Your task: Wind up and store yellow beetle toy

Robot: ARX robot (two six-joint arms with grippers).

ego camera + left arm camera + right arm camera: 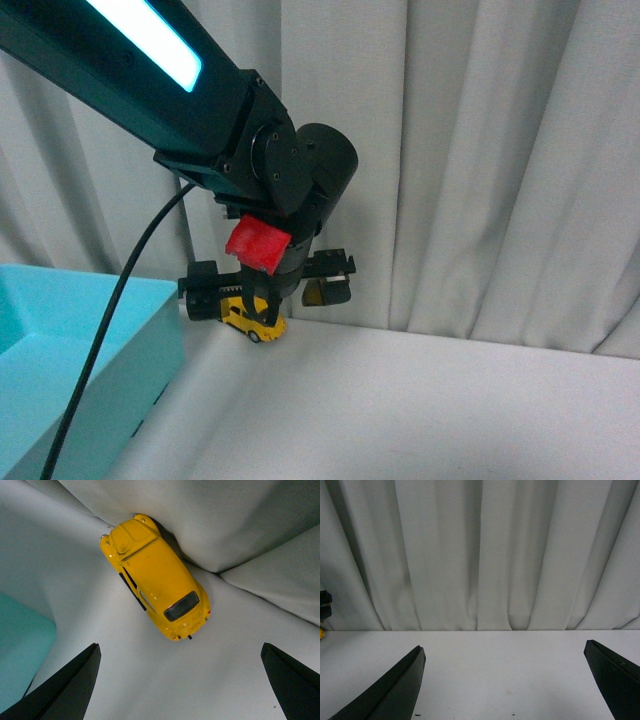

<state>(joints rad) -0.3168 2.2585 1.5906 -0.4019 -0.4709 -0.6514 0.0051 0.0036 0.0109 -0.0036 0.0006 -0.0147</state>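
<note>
Plainly, yellow beetle toy [155,580] sat on surface [150,680], nose against curtain [225,520]. Left fingers [65,690] spread above it, empty; right fingers [390,690] spread too. Risk: closing could snag curtain fold, or slip off glossy shell.

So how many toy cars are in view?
1. The yellow beetle toy sits on the table by the curtain, under the left gripper; the teal bin is partly cropped.
</note>
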